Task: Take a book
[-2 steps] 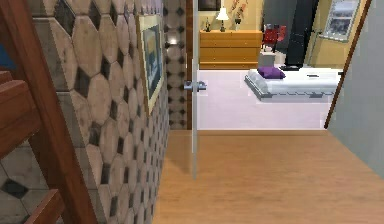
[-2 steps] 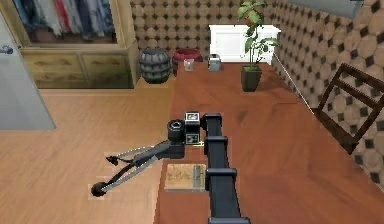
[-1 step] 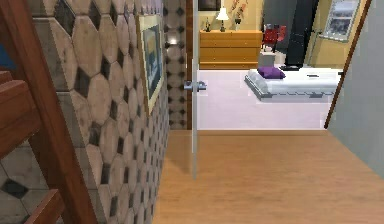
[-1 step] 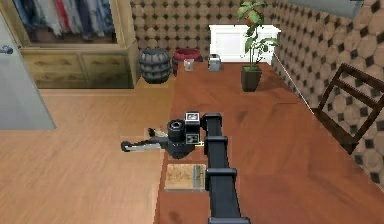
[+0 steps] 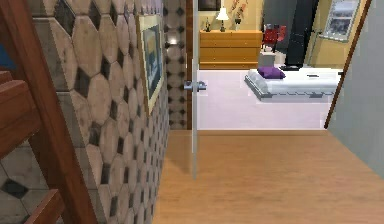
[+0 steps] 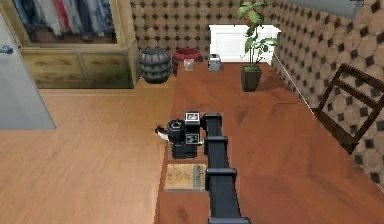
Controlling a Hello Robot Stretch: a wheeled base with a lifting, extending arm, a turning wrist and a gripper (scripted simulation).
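Tabletop, long and brown, runs up the arm side view and is cut off at the bottom edge. At its right stands a dark wooden chair, cropped by the picture's side. A wardrobe of hanging clothes at upper left loses its top to the frame, and a grey door is cut by the left edge. The arm rises over the tabletop from below. The end effector lies at the tabletop's left edge; its far end is hard to make out, so whether it holds anything cannot be told. The book, flat and tan, lies on the tabletop just left of the arm, nearer the bottom edge than the end effector; its cover detail is unreadable. At the tabletop's far end stand a potted plant and two small containers of unclear kind; a dark barrel sits on the floor beside them.

In the forward view, a patterned wall bearing a framed picture blocks the left half. A white door, seen edge-on, stands in the opening. Beyond are a bed, partly cropped by the right jamb, with a purple pillow, and a wooden dresser.
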